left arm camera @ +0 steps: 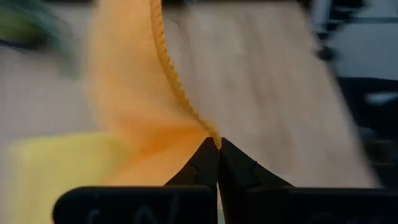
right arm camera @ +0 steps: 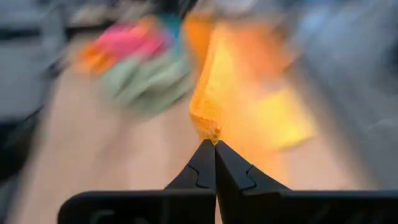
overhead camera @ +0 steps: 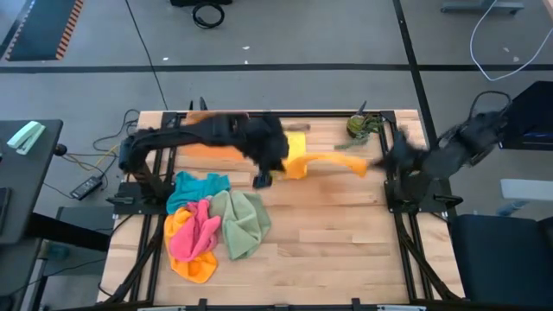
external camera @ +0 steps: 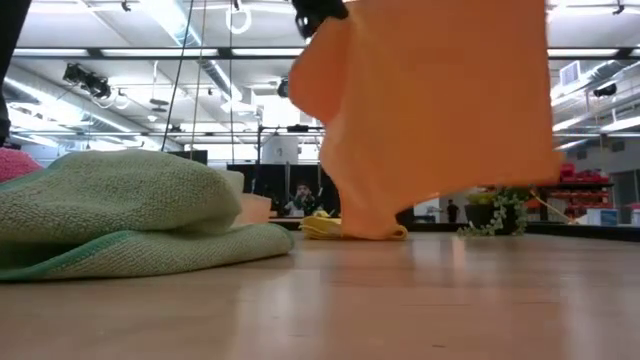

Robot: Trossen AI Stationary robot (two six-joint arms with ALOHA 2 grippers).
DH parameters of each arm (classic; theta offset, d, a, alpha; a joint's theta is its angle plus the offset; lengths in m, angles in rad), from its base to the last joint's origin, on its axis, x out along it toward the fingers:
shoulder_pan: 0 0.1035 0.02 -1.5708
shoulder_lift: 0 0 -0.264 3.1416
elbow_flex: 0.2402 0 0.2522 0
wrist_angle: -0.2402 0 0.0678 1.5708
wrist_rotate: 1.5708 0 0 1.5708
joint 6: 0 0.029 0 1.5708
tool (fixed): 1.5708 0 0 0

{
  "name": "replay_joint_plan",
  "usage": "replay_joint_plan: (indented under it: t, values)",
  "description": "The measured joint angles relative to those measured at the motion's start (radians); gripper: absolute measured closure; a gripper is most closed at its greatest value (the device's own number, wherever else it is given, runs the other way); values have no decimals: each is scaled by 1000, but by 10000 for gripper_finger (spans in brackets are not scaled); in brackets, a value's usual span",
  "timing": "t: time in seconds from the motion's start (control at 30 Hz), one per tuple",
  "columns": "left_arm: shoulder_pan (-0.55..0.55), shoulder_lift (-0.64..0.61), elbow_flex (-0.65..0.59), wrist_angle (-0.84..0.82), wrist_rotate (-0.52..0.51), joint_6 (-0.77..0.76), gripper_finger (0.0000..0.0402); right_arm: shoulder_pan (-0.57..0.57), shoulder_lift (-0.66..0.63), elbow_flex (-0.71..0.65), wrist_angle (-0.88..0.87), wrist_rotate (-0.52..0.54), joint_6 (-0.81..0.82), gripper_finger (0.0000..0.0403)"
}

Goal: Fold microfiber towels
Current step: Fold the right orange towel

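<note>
Wooden planks of the table (overhead camera: 328,233) fill the middle of the high view, with a potted plant (overhead camera: 361,126) at its upper right corner. An orange towel (overhead camera: 324,161) is held stretched above the upper centre of the table, one edge pinched in the left gripper (left arm camera: 217,142), whose fingers are pressed together on the hem, the opposite corner pinched likewise in the right gripper (right arm camera: 214,142). In the low view it is seen hanging in the upper right. A yellow towel (overhead camera: 298,140) lies beneath it. At lower left, teal (overhead camera: 197,186), pink (overhead camera: 192,231) and sage green (overhead camera: 242,220) towels are heaped together.
</note>
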Motion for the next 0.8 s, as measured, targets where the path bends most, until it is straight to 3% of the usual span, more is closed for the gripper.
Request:
replay_joint_plan:
  t: [0.1,0.23,0.33,0.4,0.5,0.63,0.7,0.8]
  values:
    - [-104,1,-172,133,39,-88,394,78,22,-233,138,-190,180,402]
    - [-252,3,-479,663,40,-240,397,215,94,-561,511,-391,375,402]
    - [-330,16,-662,1071,42,-329,385,300,170,-734,817,-409,555,402]
    - [-361,17,-741,1196,40,-348,368,343,224,-799,951,-395,676,402]
    - [-375,16,-790,1214,31,-368,340,393,292,-831,1009,-396,823,402]
    - [-355,10,-787,1093,44,-392,309,448,329,-825,1014,-413,934,402]
    - [-340,8,-782,1059,68,-332,298,471,325,-823,1020,-407,980,402]
    - [-324,17,-782,1063,-10,-274,290,489,317,-822,1019,-394,1027,402]
